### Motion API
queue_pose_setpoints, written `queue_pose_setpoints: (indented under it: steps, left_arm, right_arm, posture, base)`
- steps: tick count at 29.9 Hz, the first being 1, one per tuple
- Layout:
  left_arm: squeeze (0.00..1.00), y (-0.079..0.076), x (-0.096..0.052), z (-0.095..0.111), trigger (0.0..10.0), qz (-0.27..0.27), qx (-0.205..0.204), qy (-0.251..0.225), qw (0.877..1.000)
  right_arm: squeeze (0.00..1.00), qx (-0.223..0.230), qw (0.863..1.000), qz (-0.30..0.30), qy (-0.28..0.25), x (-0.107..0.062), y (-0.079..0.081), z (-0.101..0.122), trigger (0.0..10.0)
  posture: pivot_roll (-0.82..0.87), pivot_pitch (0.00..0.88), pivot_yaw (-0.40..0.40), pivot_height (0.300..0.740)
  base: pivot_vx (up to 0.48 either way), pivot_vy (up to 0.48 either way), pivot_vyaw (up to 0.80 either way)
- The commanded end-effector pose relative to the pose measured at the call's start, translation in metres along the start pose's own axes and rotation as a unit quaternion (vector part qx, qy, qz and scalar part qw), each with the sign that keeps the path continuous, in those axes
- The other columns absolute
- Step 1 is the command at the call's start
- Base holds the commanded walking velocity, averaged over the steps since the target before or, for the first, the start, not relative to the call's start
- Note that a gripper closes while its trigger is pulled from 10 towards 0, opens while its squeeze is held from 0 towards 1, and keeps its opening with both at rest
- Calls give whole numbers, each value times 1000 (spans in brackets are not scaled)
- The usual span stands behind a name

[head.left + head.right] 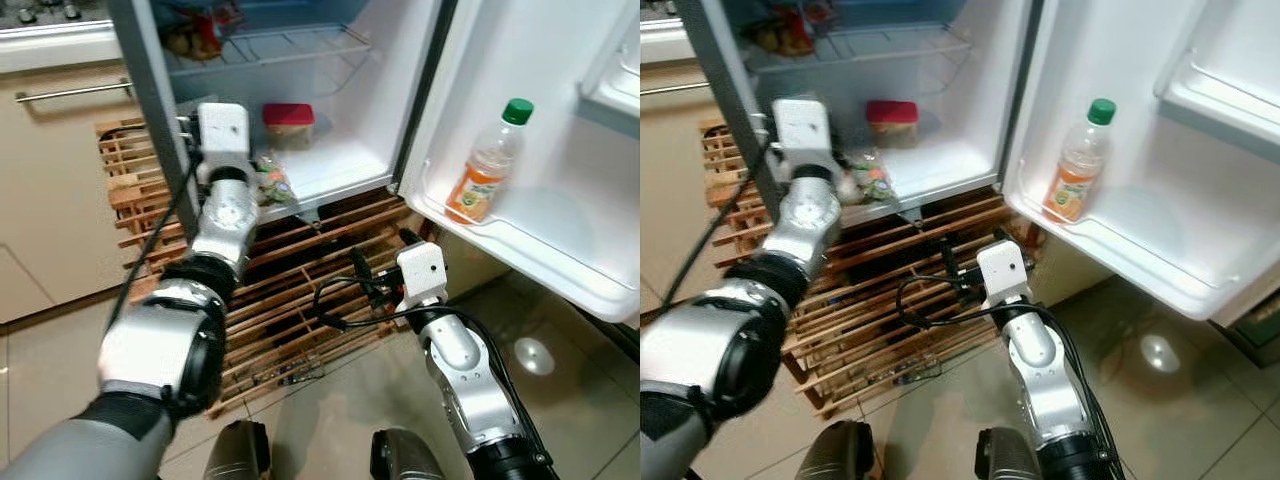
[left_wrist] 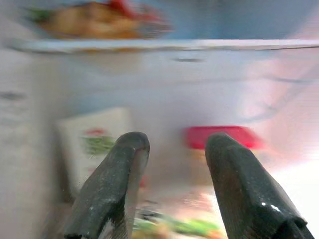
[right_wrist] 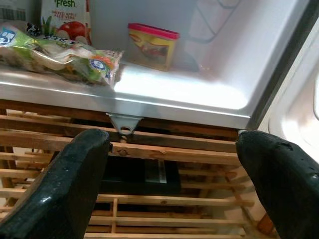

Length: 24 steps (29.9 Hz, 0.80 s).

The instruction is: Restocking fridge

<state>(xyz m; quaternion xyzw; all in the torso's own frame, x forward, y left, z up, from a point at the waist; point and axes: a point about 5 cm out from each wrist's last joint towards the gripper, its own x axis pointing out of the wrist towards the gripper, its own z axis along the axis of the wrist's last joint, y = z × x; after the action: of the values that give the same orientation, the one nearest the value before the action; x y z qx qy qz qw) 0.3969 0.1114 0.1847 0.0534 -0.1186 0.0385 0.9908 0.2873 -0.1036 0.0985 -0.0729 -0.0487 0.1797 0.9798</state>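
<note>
The fridge point(image 1: 330, 170) is seen with its door point(image 1: 560, 150) swung wide open to the right. On the lowest door shelf point(image 1: 520, 250) a juice bottle point(image 1: 487, 165) with orange liquid and a green cap is stood upright, close to the hinge side.

On the white floor of the fridge compartment a tub with a red lid point(image 3: 152, 45) is set toward the back. Near the front edge a clear bag of vegetables point(image 3: 60, 55) is laid flat, and behind it a carton marked "Fresh" point(image 3: 65, 17) is stood against the rear wall. A wire shelf point(image 1: 270, 45) above is loaded with blurred food items.

The left hand point(image 2: 172, 189) is reached into the compartment at the front left, above the bag; its two fingers point(image 2: 112, 184) are held apart, with nothing between them.

The right hand point(image 3: 179, 184) is held low in front of the fridge, over a wooden slatted rack point(image 1: 300, 300) on which the fridge is stood. Its fingers point(image 3: 65, 184) are spread wide and nothing is gripped.

A cupboard with a metal handle point(image 1: 70, 93) is seen to the left, and a tiled floor point(image 1: 560, 380) lies below the door.
</note>
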Motion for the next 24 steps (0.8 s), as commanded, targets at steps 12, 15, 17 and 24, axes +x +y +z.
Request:
queue_pose_setpoints:
  steps: [12,15,17,24]
  left_arm:
    - [0,-15,-60,-15,10000,-115,-61,-42,991]
    - [0,-5,-66,-30,10000,-102,-34,-12,994]
    - [0,1,-64,-37,10000,-84,-20,8,996]
    - [0,12,-55,-51,10000,-66,1,89,994]
  right_arm:
    - [0,18,999,-9,-37,13,2,17,10000]
    - [0,20,999,-9,-34,16,1,15,10000]
    - [0,21,999,-10,-33,17,1,15,10000]
    - [0,20,999,-7,-36,19,4,17,10000]
  posture:
    - [-52,0,-33,652]
    - [-44,0,-36,652]
    - [-43,0,-38,652]
    - [-66,0,-37,652]
  base:
    - [0,0,0]
    - [0,0,0]
    - [0,0,0]
    - [0,0,0]
